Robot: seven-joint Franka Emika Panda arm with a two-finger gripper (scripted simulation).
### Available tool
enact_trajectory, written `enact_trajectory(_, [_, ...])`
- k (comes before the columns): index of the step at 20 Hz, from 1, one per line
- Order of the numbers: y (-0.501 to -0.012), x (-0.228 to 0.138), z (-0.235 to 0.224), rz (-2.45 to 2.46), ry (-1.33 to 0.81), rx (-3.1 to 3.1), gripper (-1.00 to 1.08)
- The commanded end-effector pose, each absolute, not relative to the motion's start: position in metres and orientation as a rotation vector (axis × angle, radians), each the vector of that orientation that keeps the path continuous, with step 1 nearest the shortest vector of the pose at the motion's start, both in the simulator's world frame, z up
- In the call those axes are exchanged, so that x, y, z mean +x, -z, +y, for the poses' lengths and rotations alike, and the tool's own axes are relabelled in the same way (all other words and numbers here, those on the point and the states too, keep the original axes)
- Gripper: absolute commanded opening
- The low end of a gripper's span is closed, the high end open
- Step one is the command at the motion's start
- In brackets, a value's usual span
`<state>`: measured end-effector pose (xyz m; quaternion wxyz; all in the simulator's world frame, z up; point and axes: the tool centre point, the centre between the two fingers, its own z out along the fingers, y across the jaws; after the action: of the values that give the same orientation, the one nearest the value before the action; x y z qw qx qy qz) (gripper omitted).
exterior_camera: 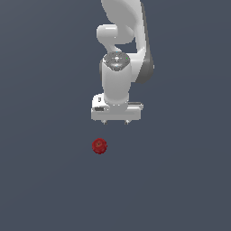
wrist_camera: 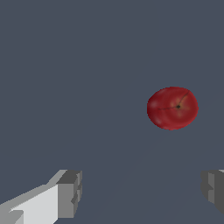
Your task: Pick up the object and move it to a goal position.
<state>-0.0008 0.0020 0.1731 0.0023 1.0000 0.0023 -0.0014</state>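
Observation:
The object (exterior_camera: 99,146) is a small dark red round lump lying on the flat grey-blue surface. In the exterior view it sits below the white gripper (exterior_camera: 115,122) and a little toward that view's left, with a clear gap between them. The wrist view shows the object (wrist_camera: 172,108) as a red oval with a small dark dimple, lying beyond the fingertips and not between them. My gripper (wrist_camera: 142,192) is open, its two grey fingertips (wrist_camera: 70,192) spread wide with nothing in between.
The white arm (exterior_camera: 124,40) rises behind the gripper toward the top of the exterior view. A plain grey-blue surface (exterior_camera: 45,180) surrounds the object.

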Motion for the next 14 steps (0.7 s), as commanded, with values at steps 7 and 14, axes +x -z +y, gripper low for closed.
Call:
enact_trajectory(7, [-0.187, 0.003, 0.005, -0.026, -0.009, 3.147, 1.00])
enact_trajectory(14, [-0.189, 0.004, 0.005, -0.026, -0.012, 3.149, 1.00])
